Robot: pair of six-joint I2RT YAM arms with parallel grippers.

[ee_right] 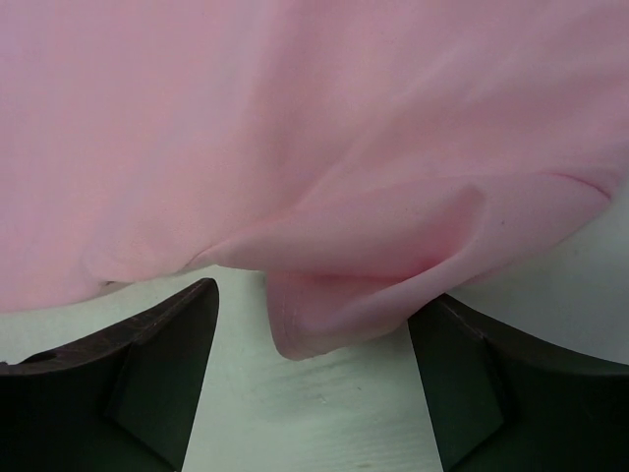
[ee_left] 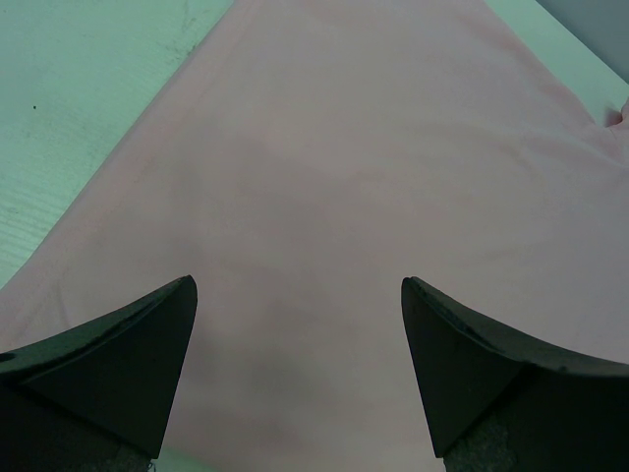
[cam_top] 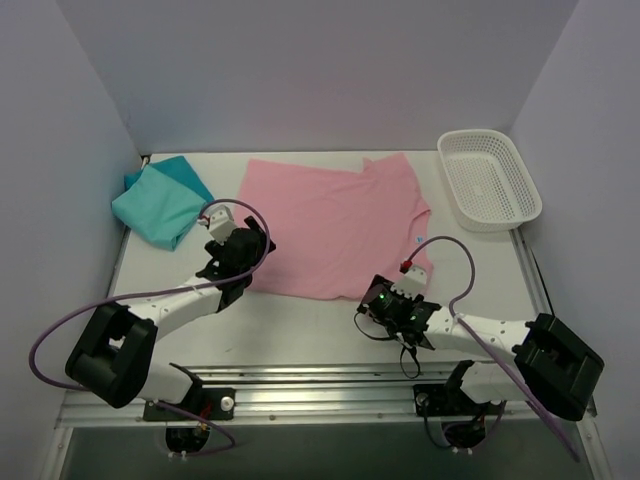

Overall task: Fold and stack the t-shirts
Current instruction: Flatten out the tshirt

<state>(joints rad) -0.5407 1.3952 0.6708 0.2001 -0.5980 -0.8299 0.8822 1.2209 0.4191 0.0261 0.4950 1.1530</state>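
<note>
The light pink t-shirt (cam_top: 335,225) lies spread flat in the middle of the table. The teal t-shirt (cam_top: 160,200) lies bunched at the far left. My left gripper (cam_top: 237,262) is open over the pink shirt's near left edge; the left wrist view shows pink cloth (ee_left: 373,177) between its spread fingers (ee_left: 128,364). My right gripper (cam_top: 388,300) is open at the shirt's near right corner. In the right wrist view a rumpled fold of the pink hem (ee_right: 344,295) lies between the spread fingers (ee_right: 472,383), not gripped.
A white mesh basket (cam_top: 490,180) stands at the far right. Walls close the table on the left, back and right. A metal rail (cam_top: 320,385) runs along the near edge by the arm bases.
</note>
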